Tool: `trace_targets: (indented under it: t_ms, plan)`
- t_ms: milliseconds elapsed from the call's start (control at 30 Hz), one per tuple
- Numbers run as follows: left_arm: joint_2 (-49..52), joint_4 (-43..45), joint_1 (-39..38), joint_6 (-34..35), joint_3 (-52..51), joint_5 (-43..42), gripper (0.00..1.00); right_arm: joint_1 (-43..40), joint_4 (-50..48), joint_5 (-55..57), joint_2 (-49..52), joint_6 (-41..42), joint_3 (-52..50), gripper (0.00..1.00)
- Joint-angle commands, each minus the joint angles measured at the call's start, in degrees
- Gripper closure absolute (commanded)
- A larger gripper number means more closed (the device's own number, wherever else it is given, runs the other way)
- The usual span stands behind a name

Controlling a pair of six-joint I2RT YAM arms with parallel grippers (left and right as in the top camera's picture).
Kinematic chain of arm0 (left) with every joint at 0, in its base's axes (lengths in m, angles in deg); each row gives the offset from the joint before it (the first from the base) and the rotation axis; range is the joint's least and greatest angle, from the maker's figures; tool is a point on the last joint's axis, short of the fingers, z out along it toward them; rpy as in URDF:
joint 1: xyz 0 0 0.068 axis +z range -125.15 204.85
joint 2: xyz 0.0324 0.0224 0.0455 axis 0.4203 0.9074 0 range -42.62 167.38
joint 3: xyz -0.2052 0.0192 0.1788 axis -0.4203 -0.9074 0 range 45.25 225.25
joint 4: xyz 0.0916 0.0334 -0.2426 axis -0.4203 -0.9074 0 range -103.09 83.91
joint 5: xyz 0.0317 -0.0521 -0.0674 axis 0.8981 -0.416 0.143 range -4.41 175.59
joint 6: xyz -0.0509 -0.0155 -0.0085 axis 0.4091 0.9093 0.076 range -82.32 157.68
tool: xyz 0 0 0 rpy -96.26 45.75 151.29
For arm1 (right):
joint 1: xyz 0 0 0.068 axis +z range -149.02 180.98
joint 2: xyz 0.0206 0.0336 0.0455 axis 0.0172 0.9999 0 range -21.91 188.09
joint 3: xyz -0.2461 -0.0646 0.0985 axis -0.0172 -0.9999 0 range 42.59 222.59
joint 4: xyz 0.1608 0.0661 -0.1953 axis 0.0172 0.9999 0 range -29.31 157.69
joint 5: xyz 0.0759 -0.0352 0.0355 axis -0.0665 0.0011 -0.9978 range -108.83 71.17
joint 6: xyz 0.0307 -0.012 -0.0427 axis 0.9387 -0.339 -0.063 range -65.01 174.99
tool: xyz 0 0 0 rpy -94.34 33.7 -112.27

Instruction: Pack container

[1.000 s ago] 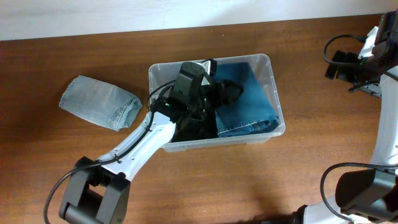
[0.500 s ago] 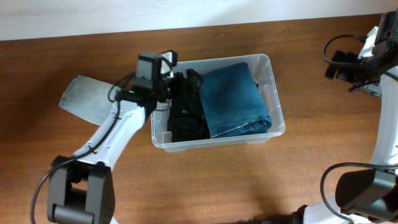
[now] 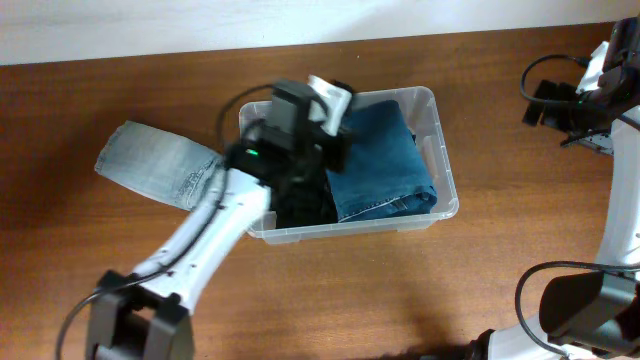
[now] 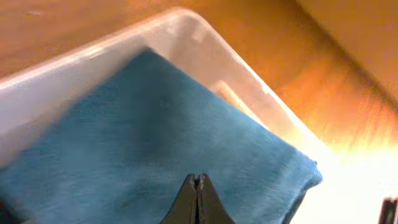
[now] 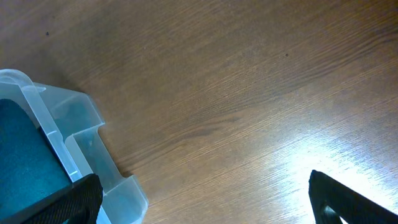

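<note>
Wooden table point(image 3: 500, 290), grey denim point(image 3: 150, 165) beside container point(image 3: 445, 195), left claw point(image 4: 196, 182) pressed together over blue jeans point(image 4: 155, 124), right claw point(image 5: 202, 186) spread

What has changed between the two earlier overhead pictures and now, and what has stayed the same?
The left arm swung left to the wall of the clear rectangular plastic container, then back over it; its fingers, shut and empty, are now above the folded blue denim garment. Nothing was taken or released. That garment shifted a little to the left; the container, the pale grey denim piece and the right arm stayed put.
</note>
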Motion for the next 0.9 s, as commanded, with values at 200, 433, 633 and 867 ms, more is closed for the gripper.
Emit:
trace_targets:
  t_ms: [200,433,633,867]
  plan:
    - [12.87,6.1,-5.44,-3.8,0.5,-0.57,0.99,-0.11,-0.11,0.48,-1.09,0.44,-0.35,0.02]
    - [18.84,3.89,-5.9,-1.86,0.5,-12.9,0.99,-0.11,-0.11,0.48,-1.09,0.44,-0.35,0.02]
    - [18.8,-0.94,-4.9,-1.22,0.66,-5.38,0.97,-0.11,-0.09,0.48,-1.09,0.44,-0.35,0.02]
    - [12.5,-4.63,0.57,-2.12,5.14,-5.33,0.32,-0.11,-0.09,0.48,-1.09,0.44,-0.35,0.02]
